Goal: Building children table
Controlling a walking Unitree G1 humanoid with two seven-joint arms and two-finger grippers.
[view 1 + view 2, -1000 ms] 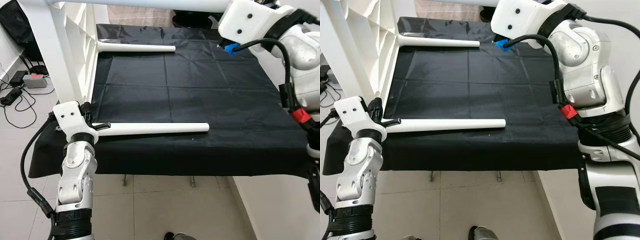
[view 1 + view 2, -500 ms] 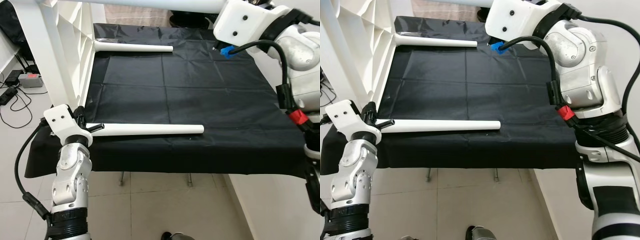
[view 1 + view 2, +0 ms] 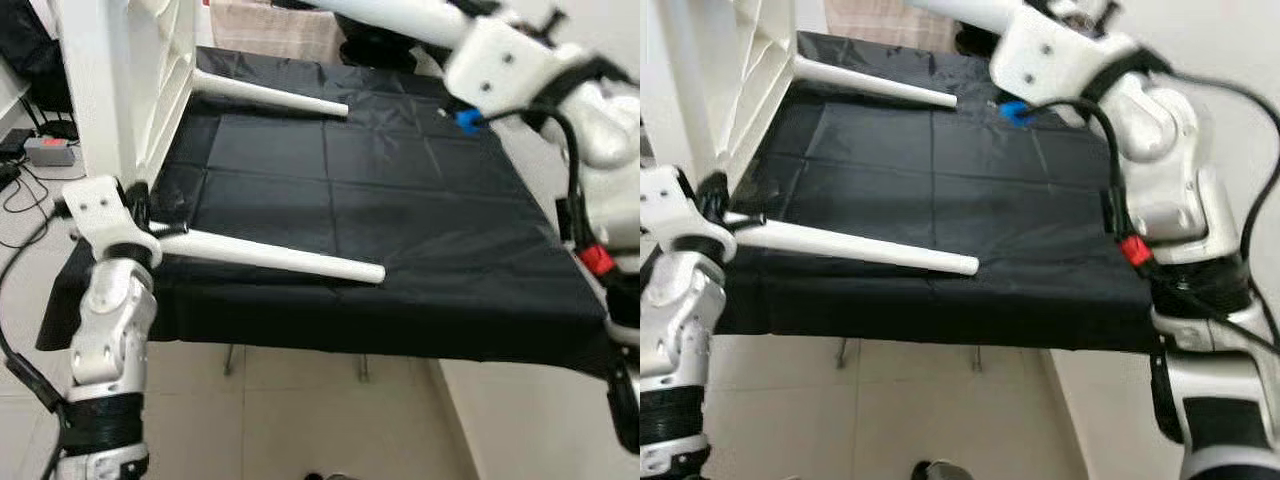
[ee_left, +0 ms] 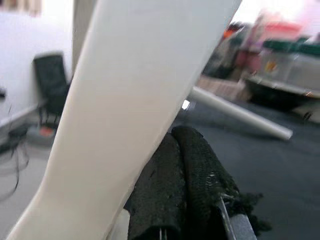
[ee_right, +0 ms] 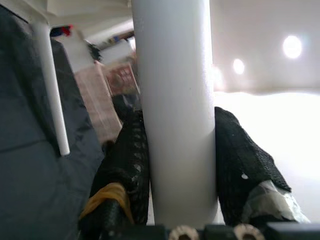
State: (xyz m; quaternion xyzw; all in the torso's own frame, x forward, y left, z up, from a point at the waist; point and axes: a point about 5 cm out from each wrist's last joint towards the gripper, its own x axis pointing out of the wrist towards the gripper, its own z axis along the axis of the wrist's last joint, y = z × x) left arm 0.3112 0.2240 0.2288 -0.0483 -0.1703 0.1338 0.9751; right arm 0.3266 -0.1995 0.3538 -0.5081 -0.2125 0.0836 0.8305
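Observation:
The white children's table (image 3: 120, 80) stands on its side at the left edge of a black-covered work table (image 3: 420, 220). Two of its white legs slope down over the cloth: a near leg (image 3: 270, 255) and a far leg (image 3: 270, 92). An upper leg (image 3: 390, 15) runs across the top of the view, and my right gripper (image 5: 175, 130) is shut around it. My left gripper (image 4: 177, 150) sits at the base of the near leg, its fingers (image 4: 200, 190) pressed together against the white frame.
The black cloth hangs over the work table's front edge (image 3: 330, 335), with tiled floor below. A grey box and cables (image 3: 45, 150) lie on the floor to the left. A pinkish cloth (image 3: 270, 25) shows beyond the far edge.
The whole picture has swung and tilted and is now blurred, so the camera moved. The left gripper has risen a little while the right stays about where it was, both still on the white table.

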